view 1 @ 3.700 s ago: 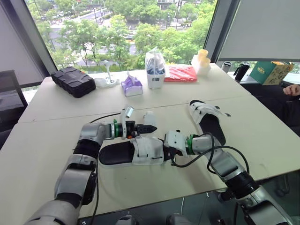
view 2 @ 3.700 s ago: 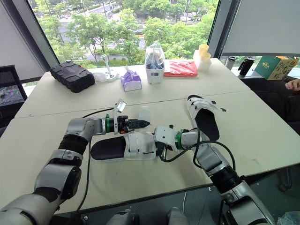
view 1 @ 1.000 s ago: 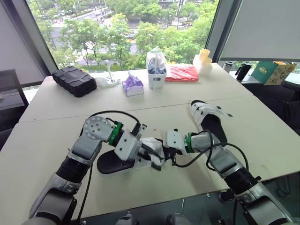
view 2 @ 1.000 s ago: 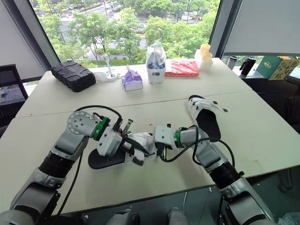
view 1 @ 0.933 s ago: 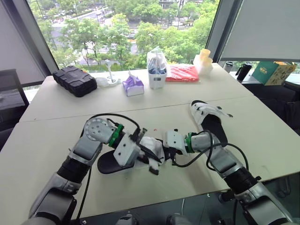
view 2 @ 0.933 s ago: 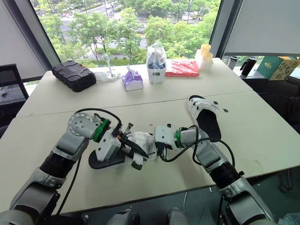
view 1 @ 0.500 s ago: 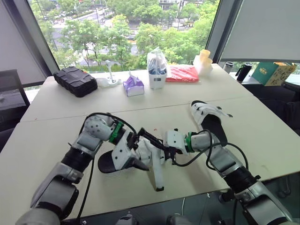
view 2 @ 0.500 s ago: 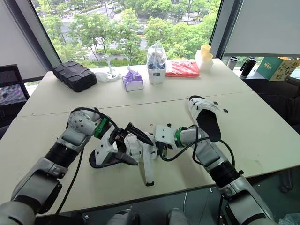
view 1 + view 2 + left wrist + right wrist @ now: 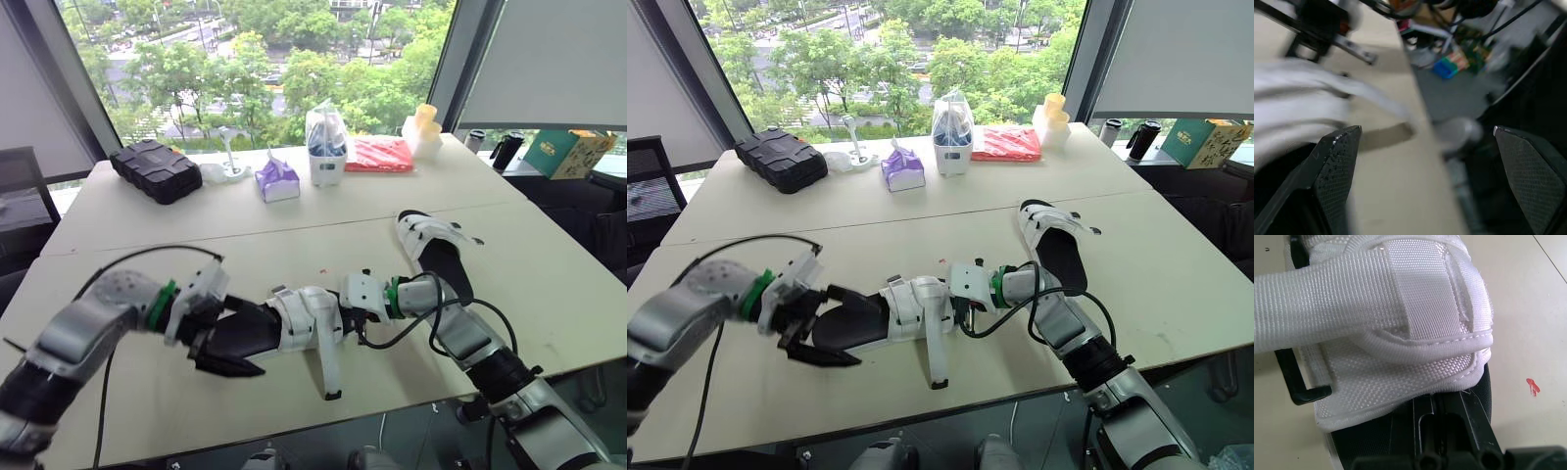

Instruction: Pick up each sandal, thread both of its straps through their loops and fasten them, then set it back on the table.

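Observation:
A black-soled sandal (image 9: 257,333) with white straps lies near the table's front edge. One strap (image 9: 325,360) is loose and trails toward that edge. My left gripper (image 9: 850,328) is open by the sandal's heel end; its fingers (image 9: 1337,171) are wide apart with nothing between them. My right gripper (image 9: 364,311) is shut on the sandal's toe end, and the right wrist view shows the folded white strap (image 9: 1386,318) right above the fingers (image 9: 1449,440). The second sandal (image 9: 436,250) lies to the right, farther back.
Along the back of the table (image 9: 549,294) stand a black case (image 9: 154,169), a purple tissue pack (image 9: 277,179), a bagged container (image 9: 325,142), a red packet (image 9: 378,153) and stacked cups (image 9: 421,127). A green box (image 9: 566,152) sits at far right.
My left gripper has drawn back leftward from over the sandal's straps to its heel end and stands open. The long strap stays laid out toward the front edge. The right arm has held still.

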